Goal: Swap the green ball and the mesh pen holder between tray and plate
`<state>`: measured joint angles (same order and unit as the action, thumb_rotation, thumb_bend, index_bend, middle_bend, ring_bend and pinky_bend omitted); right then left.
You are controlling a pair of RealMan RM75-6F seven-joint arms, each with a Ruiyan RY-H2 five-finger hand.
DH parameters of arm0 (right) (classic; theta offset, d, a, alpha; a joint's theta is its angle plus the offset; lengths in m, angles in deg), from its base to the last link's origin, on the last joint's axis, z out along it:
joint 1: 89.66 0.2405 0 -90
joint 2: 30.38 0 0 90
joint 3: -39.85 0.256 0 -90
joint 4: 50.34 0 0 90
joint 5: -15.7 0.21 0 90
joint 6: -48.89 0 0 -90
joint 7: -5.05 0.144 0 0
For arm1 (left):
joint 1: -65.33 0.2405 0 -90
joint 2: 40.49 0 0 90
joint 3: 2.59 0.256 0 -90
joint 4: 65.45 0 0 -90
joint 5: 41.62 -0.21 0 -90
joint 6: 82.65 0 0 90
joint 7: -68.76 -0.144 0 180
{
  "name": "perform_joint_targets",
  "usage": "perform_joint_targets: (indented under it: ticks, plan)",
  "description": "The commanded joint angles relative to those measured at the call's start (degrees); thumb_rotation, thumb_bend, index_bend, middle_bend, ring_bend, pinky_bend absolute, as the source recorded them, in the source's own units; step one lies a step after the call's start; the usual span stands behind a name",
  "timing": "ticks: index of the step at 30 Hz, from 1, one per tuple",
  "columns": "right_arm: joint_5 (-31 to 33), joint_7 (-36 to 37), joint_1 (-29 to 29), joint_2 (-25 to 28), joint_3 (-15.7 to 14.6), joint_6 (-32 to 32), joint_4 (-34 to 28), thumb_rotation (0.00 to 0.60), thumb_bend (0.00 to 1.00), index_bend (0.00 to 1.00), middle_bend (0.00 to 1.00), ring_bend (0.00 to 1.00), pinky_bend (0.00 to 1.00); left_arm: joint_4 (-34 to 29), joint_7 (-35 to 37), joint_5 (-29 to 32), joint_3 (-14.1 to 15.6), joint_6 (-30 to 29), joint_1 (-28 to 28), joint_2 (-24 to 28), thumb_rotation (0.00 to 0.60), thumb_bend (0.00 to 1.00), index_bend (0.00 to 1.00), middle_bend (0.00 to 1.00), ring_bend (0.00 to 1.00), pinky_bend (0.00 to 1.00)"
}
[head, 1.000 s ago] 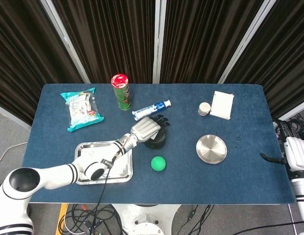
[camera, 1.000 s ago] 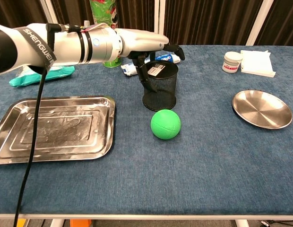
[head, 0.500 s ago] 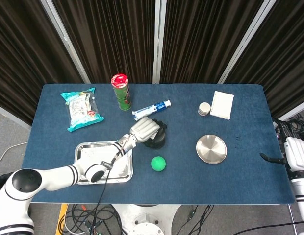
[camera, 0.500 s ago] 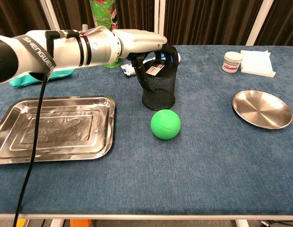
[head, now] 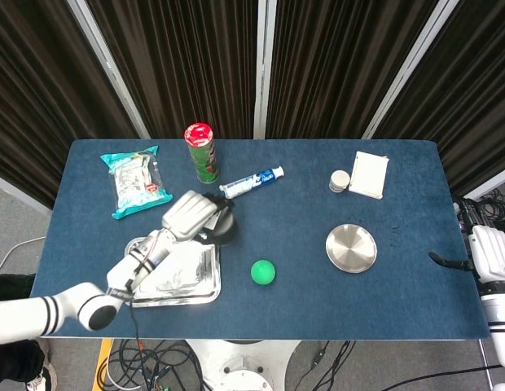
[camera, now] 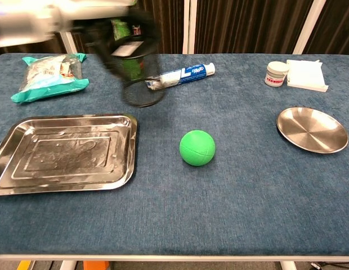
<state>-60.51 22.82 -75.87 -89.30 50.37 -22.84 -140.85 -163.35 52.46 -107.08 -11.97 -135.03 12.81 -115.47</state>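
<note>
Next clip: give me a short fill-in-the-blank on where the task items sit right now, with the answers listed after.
1. The left hand holds the mesh pen holder lifted off the table, near the ____ corner of the tray.
2. The green ball rests on the ____, between tray and plate.
3. The plate has ____ on it.
4. The toothpaste tube lies ____ the ball, toward the curtains.

Missing words: far right; table; nothing; behind
</note>
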Motion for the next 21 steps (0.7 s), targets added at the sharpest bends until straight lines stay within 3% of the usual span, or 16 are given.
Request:
perform_joint_targets:
  ticks: [1, 13, 21]
  plan:
    - [-0.23, -0.35, 0.15, -0.14, -0.04, 0.01, -0.28, 0.600, 0.03, 0.00, 0.08, 0.00, 0.15, -7.20, -3.06, -1.01, 4.03, -7.72, 6.73, 4.73, 0.600, 0.28, 0.47, 0.44, 0.40, 0.71]
    - [0.00, -2.34, 0.36, -0.14, -0.49, 0.50, -1.70, 0.600, 0.03, 0.00, 0.08, 0.00, 0.15, -5.16, -1.16, -11.16, 11.25, -16.78, 16.73, 1.58, 0.600, 0.28, 0.50, 0.46, 0.41, 0.71]
    - [0.12, -3.50, 0.78, -0.61, -0.70, 1.07, -2.16, 0.600, 0.03, 0.00, 0.08, 0.00, 0.15, -1.94, 0.03, -13.39, 11.97, -17.62, 19.52, -0.83, 0.600, 0.28, 0.49, 0.45, 0.40, 0.71]
